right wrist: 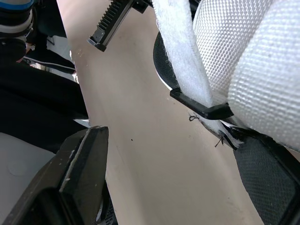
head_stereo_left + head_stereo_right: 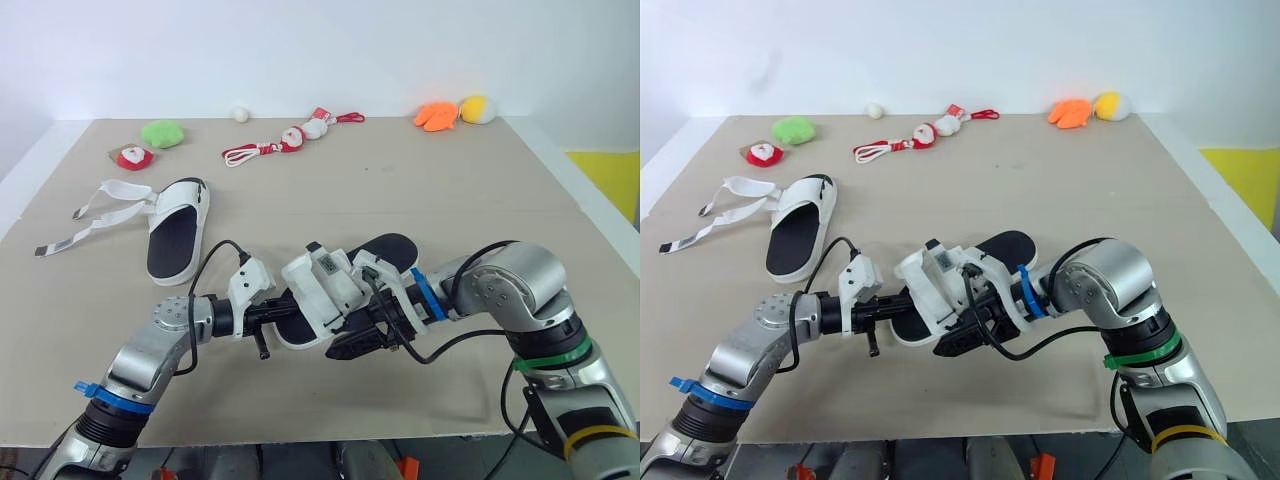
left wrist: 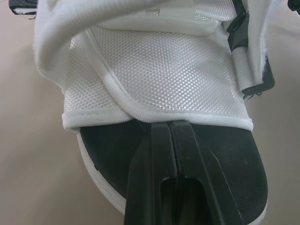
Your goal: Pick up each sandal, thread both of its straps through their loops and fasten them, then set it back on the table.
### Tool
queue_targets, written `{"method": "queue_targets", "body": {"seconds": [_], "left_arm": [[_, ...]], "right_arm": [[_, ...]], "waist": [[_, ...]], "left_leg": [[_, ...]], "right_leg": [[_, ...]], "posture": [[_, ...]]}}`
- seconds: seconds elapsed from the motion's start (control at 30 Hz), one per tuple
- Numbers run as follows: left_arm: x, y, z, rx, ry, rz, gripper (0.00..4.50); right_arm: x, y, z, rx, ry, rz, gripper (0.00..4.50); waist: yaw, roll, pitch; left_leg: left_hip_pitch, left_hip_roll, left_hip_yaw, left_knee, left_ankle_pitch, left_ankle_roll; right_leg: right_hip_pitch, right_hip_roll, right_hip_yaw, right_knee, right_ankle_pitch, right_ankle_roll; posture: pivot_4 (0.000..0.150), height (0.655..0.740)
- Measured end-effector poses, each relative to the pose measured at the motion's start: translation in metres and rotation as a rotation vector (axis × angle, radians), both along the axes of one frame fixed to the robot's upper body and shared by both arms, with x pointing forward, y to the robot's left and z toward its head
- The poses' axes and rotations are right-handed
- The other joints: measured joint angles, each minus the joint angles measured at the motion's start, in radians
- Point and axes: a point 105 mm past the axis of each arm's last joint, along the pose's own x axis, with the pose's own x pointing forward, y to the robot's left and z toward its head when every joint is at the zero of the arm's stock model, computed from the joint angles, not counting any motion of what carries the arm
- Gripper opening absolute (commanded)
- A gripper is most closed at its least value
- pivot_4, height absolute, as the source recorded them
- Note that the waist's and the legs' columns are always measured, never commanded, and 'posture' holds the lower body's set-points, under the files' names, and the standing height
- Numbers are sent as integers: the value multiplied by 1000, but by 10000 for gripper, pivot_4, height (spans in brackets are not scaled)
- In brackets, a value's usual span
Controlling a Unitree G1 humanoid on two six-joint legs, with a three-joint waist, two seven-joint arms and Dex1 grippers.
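Steadying sandal (image 2: 322, 288) at lower centre, likely for strapping: left gripper (image 2: 275, 318) closed, tips at strap (image 3: 159, 70) hem, hold unclear; right gripper (image 2: 365, 340) wide open beside loop (image 1: 206, 110), grasping nothing.

The near sandal (image 2: 330, 290) sits front-centre above the bench (image 2: 450, 190); the far sandal (image 2: 180, 230) lies behind-left on it.

Illumination is bright, diffuse and even across the desk (image 2: 420, 190). The far sandal (image 2: 178, 232) casts a faint, soft-edged shadow. In the right wrist view, white strap webbing (image 1: 267, 70) approaches overexposure; the region beyond the desk edge is dark.
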Motion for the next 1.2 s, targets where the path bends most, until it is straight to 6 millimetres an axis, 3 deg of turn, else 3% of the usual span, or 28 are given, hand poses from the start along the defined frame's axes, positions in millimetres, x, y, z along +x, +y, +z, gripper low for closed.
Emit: {"method": "queue_targets", "body": {"seconds": [0.3,0.33,0.57,0.7,0.8,1.03,1.13,1.2], "left_arm": [[-1,-1,0,-1,0,-7,0],[-1,-1,0,-2,0,-9,0],[-1,-2,1,-3,-1,-13,0],[-1,-1,0,-3,1,-13,0],[-1,-1,0,-3,1,-10,0],[-1,-1,0,-3,1,-11,0],[-1,-2,1,-4,0,-14,0],[-2,-2,0,-4,1,-15,0]], "right_arm": [[0,1,2,8,-7,0,1025],[0,1,2,4,-8,-4,422],[-6,-7,-3,-15,23,7,422],[-30,-25,-31,-87,112,30,422],[-43,-28,-42,-103,142,59,422],[-47,-31,-41,-88,92,92,422],[-48,-33,-39,-58,29,128,10191],[-46,-39,-37,-52,-48,164,19393]], "waist": [[0,0,0],[0,0,0],[2,0,0],[2,0,0],[1,0,-1],[2,-1,-1],[2,-1,-1],[3,-1,-1]], "left_leg": [[0,0,0,-1,0,0],[0,0,0,-1,0,0],[-1,0,0,-1,0,0],[0,0,0,-2,0,1],[0,0,0,-2,0,1],[0,0,0,-1,0,1],[0,-1,0,-1,-1,0],[0,-1,0,-1,-1,0]], "right_leg": [[0,0,0,0,-1,-1],[0,0,0,0,-1,-1],[0,0,0,0,-1,-2],[0,0,0,0,-2,-1],[0,0,0,0,-2,-1],[1,0,0,0,-4,-4],[0,-1,0,0,-3,-1],[0,-1,0,0,-3,-1]], "posture": [[1500,7400],[1500,7400],[1500,7400],[1500,7400],[1500,7400],[1500,7400],[1500,7400],[1500,7400]]}}
